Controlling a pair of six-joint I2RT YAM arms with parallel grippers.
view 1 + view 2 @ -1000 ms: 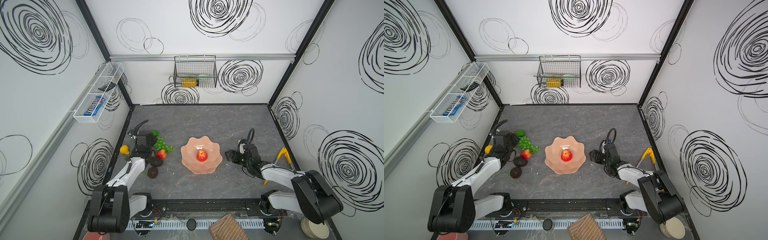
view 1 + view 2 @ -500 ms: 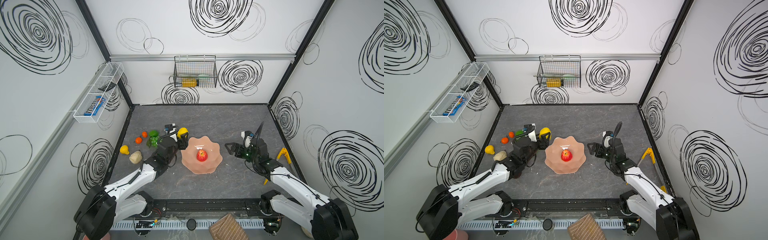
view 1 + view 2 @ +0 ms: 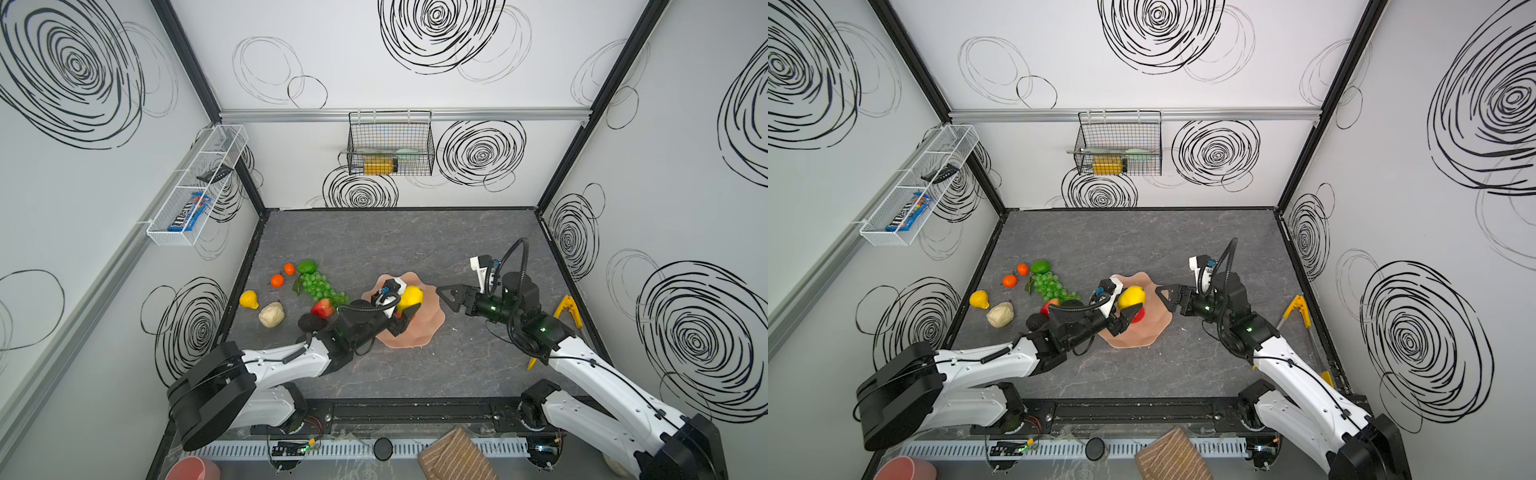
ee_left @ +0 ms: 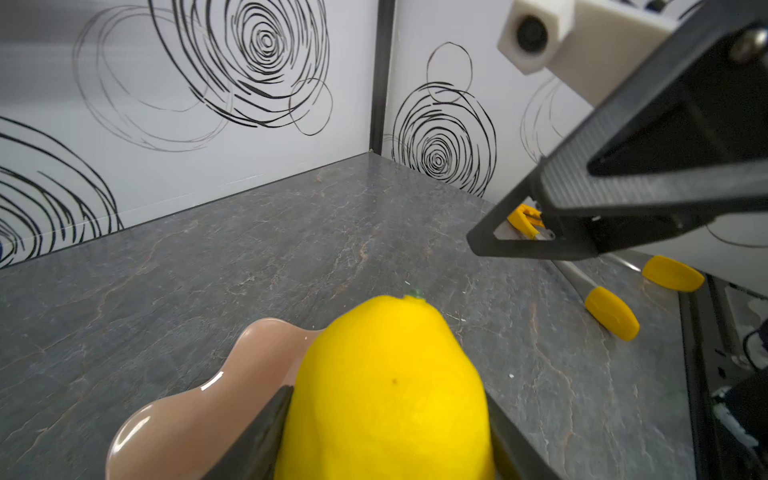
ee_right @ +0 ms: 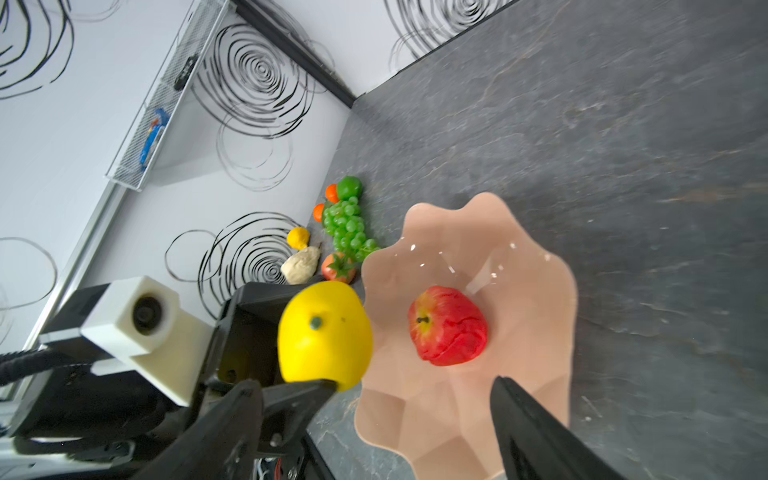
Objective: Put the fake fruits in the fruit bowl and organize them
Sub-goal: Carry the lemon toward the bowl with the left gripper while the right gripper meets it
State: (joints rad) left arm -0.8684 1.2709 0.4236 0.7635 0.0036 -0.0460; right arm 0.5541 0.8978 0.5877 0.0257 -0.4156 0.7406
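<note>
The grape bunch [image 3: 322,286] and other loose fruits lay at nine o'clock of the fruit bowl [image 3: 430,326]. The left gripper [image 3: 405,309] pinched the lemon [image 3: 410,296] above it, long axis toward three o'clock; the apple [image 5: 448,325] beneath was mostly hidden in top views. The right gripper [image 3: 448,298], fingers spread and empty, hovered at the rim's three o'clock.
</note>
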